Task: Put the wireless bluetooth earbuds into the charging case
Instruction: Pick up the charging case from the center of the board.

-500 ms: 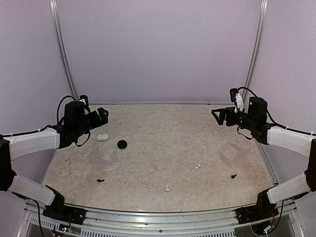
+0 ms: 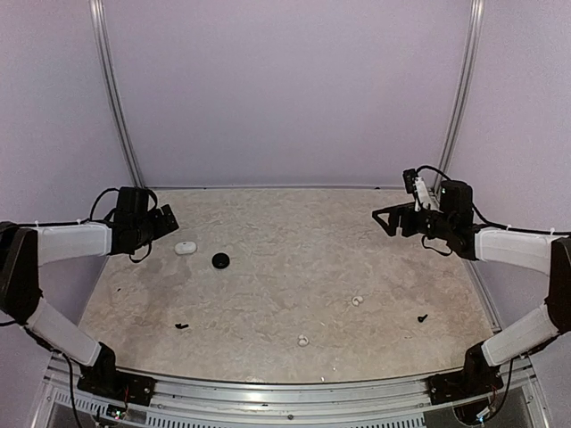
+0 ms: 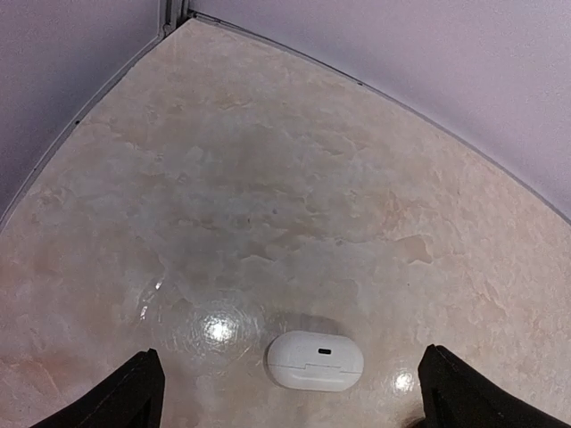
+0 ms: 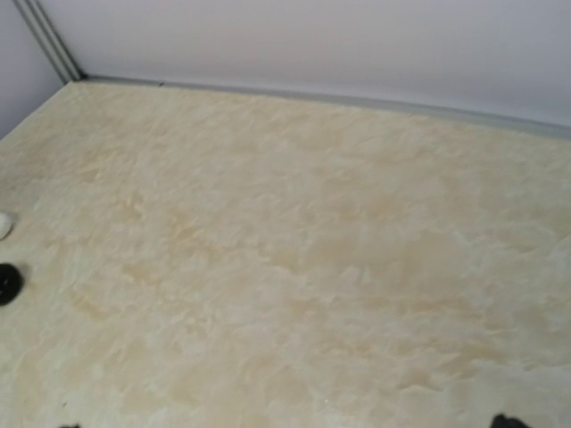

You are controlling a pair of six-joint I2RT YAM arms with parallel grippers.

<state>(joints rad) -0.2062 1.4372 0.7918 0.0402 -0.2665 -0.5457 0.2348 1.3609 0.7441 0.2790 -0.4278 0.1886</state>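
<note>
The left gripper (image 2: 168, 219) is hovering wide open and empty, the charging case (image 3: 315, 361) just ahead between its fingers (image 3: 134, 397), lid apparently shut. An off-centre pinch could squirt it away. The right gripper (image 2: 385, 218) is gaping empty too, the earbuds (image 2: 358, 301) lying well off from it.

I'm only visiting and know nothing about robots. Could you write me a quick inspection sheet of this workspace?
Surface: glossy marbled beige table; no spills seen.
Job's things: white case, lid shut, at the far left; two white earbuds lying loose nearer the front, apart from the case.
Clutter: black disc beside the case; two black screw-like bits.
Hands: left hand open, near the case, not touching it; right hand open and empty at the far right.
Cables: black cables loop at each wrist, off the table.
Surroundings: plain lilac walls; metal rails in the corners.
</note>
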